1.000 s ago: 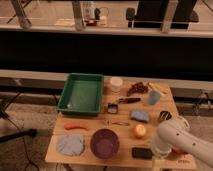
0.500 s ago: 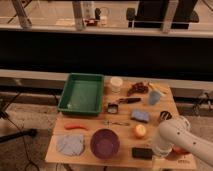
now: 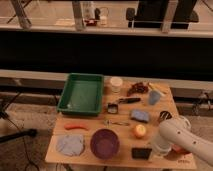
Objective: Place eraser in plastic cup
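The eraser (image 3: 140, 153), a flat black block, lies near the table's front edge, right of the purple bowl. The pale blue plastic cup (image 3: 154, 97) stands upright at the back right of the table. My white arm (image 3: 182, 138) reaches in from the lower right. My gripper (image 3: 152, 149) is down at the eraser's right end, mostly hidden by the arm's wrist. The cup is well behind the gripper, apart from it.
On the wooden table (image 3: 55, 150) are a green tray (image 3: 81, 93), a cream-white cup (image 3: 116, 84), a black-handled tool (image 3: 125, 101), a blue sponge pad (image 3: 140, 115), a dark metal cup (image 3: 165, 116), an orange fruit (image 3: 139, 130), a purple bowl (image 3: 104, 143) and a grey-blue cloth (image 3: 70, 145).
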Available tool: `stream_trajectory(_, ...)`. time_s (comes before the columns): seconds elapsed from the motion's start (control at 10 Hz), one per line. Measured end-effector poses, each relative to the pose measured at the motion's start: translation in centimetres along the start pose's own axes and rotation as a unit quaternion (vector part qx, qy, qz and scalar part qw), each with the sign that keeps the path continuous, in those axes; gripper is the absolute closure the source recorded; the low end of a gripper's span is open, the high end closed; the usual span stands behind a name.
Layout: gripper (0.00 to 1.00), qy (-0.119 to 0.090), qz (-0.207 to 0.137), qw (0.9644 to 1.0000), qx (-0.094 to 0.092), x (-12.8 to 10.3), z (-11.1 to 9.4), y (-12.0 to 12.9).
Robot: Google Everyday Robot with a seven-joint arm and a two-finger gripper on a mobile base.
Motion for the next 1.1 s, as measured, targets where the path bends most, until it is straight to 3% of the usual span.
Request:
stream_trajectory(0.1,0.97,-0.005,0.006,1.0000,0.002,0.0,-0.3,0.0)
stream_trajectory(0.3,1.00,-0.011,0.015,0.9998,0.004,-0.4,-2.6,-0.2)
stream_trajectory(0.7,1.00,0.007,0.059,0.9981,-0.017,-1.8,-10.3,-0.7)
stream_trajectory(0.8,1.00,0.010,0.072,0.9972,-0.017,-1.7,-12.5,-1.9)
stream_trajectory(1.1,1.00,0.004,0.075,0.9972,-0.008,-1.3,-13.9,-5.9)
